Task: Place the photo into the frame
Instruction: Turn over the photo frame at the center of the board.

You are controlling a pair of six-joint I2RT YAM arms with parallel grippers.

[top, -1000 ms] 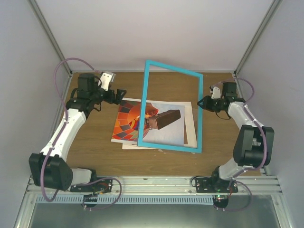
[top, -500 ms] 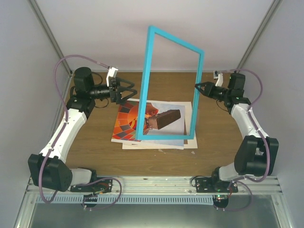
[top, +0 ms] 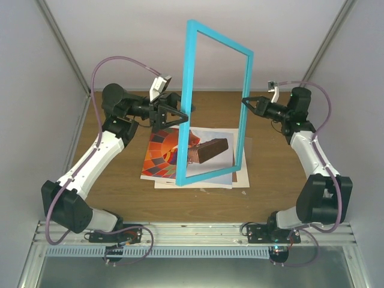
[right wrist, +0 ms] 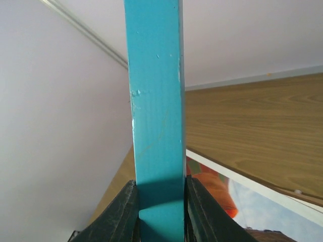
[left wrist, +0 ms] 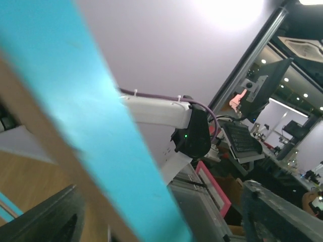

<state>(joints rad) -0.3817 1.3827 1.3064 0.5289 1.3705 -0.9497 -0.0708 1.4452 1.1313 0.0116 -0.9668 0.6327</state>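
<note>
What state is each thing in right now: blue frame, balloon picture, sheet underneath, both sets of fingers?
frame: up in the air, tilted, gripped at its right bar.
photo: flat, face up, on the cream sheet.
cream sheet: flat on the table.
left fingers: open, either side of the frame's left bar.
right fingers: shut on the frame.

White shells [top: 90,165], black joints [top: 63,207]; the left claw [top: 182,114] and right claw [top: 247,103] are black, and a purple cable [top: 120,58] trails from each.
</note>
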